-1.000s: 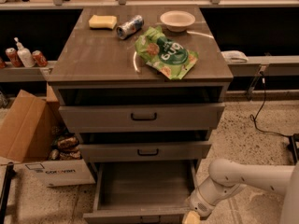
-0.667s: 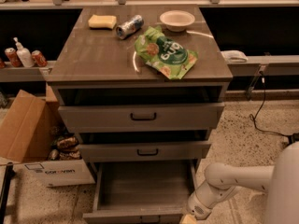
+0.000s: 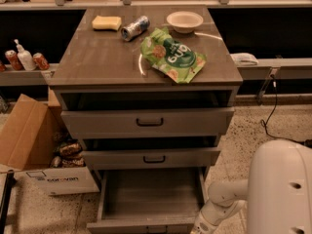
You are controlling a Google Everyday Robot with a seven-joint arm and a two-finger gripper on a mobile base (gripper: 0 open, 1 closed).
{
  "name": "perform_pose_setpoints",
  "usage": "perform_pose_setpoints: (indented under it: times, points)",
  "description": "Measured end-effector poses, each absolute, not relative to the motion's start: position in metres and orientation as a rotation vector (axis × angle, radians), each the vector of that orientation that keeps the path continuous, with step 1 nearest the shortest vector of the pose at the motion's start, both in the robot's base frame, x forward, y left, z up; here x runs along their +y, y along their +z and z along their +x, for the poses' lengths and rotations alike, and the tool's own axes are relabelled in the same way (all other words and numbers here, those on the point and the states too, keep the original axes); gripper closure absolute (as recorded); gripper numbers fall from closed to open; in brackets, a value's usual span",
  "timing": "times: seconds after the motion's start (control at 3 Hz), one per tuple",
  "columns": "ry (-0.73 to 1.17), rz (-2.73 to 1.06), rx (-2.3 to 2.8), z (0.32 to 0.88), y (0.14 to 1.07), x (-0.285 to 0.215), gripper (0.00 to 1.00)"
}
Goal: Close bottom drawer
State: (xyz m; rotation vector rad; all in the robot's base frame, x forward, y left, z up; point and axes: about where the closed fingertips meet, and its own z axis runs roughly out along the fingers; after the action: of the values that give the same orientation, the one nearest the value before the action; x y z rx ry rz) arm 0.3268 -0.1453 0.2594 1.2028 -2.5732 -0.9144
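You've got the bottom drawer [image 3: 148, 199] wide open at frame btm, grey inside showing (two upper drawers [image 3: 146, 123] sit slightly ajar). The gripper [image 3: 199, 229] is low by the drawer's front-right corner, cut off by the frame edge; grip state: can't tell. Green bag [image 3: 173, 57] on cabinet top.

The white side of the cardboard box [image 3: 57, 179], on the floor at about 8 o'clock, has a dark printed word that looks like "corovan". The green bag [image 3: 173, 57], toward 3 o'clock on the worktop [image 3: 97, 62], carries big white lettering I can't make out. The end effector [image 3: 199, 227] sits low at 5 o'clock, at the bottom edge.
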Motion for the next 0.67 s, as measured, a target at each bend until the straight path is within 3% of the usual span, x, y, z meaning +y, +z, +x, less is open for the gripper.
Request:
perform_pose_setpoints:
  times: [0.33, 0.67]
  points:
    - [-0.875, 1.117, -2.594, 0.325, 0.217, -0.156, 0.96]
    - [-0.819, 1.046, -2.674, 0.328, 0.190, -0.163, 1.00]
